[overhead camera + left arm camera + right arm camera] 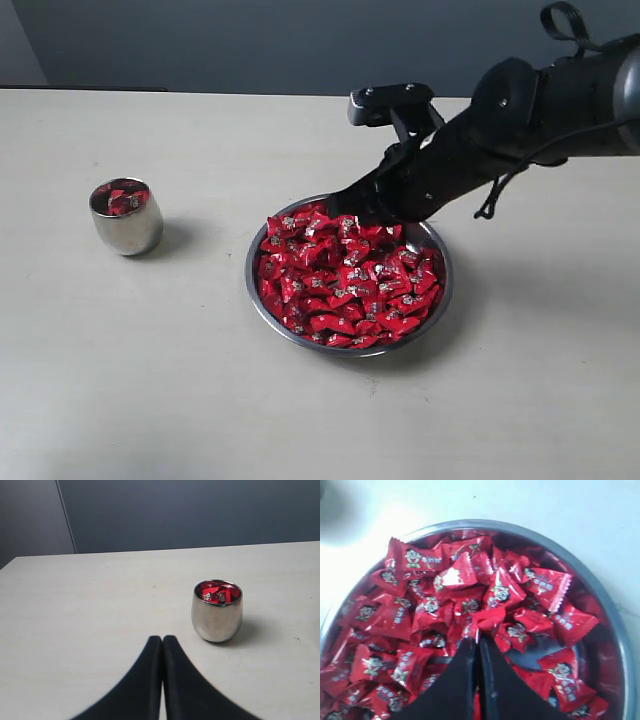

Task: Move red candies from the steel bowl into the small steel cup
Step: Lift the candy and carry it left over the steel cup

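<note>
Candies [345,280]: wrappers of glossy red film, crinkled, with crimped saw-tooth ends and small silver-white print. Bright highlights on many faces.

Bowl [430,240]: polished metal, steel by the look. Thin bright rim; the inner wall mirrors the red wrappers.

Cup [217,617]: same polished metal, smooth rounded side with a mirror finish (soft reflection of the table low down, red tint inside the lip).

Table [150,380]: pale beige, matt, smooth, a few faint specks.

Right hand [476,641]: black fingers, matt, smooth, plastic-like. Left hand [162,640]: same matt black.

Arm [500,130]: black casing, slight satin sheen.
</note>
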Tool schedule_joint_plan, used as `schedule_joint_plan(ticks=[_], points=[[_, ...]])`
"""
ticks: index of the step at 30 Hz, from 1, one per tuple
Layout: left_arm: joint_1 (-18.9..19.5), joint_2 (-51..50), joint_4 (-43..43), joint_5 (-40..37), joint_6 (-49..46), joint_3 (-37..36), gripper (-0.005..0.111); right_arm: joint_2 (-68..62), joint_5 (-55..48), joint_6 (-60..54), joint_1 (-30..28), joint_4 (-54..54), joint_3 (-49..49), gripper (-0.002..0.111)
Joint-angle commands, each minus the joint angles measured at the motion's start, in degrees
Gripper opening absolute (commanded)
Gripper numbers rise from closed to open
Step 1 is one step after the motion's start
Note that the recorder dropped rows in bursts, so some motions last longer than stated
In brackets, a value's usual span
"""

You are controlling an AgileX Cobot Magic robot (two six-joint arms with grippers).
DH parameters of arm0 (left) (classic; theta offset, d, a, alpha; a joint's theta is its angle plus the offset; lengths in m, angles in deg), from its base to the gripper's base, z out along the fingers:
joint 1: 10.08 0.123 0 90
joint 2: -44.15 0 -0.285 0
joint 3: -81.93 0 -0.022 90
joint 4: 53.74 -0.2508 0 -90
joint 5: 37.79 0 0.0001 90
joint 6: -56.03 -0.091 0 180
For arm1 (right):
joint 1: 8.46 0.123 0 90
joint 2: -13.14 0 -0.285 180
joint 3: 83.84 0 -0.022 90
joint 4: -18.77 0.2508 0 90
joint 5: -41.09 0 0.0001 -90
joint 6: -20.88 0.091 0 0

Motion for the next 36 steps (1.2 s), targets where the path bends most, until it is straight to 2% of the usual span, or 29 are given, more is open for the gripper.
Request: schedule_joint_plan(ticks=[1, 7, 13, 17, 26, 36], points=[[0.0, 0.3, 0.1, 0.1, 0.1, -0.2, 0.0, 3.3, 10.8, -0.3, 0.1, -0.5, 8.9, -0.001], [0.0, 0.3, 0.1, 0.1, 0.1, -0.2, 0.0, 7.2, 17.1, -2.0, 0.2, -0.1, 17.8, -0.001], [0.0, 0.3, 0.1, 0.1, 0.1, -0.2, 0.0, 8.4, 22.9, -2.0, 0.4, -0.1, 20.4, -0.001], [0.0, 0.3, 0.1, 0.1, 0.1, -0.2, 0.0, 8.2, 27.9, -2.1, 2.4, -2.1, 20.3, -0.001], [0.0, 0.3, 0.1, 0.1, 0.1, -0.2, 0.0, 1.5, 27.2, -2.1, 3.6, -7.5, 10.6, -0.001], [0.0, 0.3, 0.1, 0.1, 0.1, -0.2, 0.0, -7.0, 15.2, -2.7, 3.9, -7.5, -8.1, -0.001]])
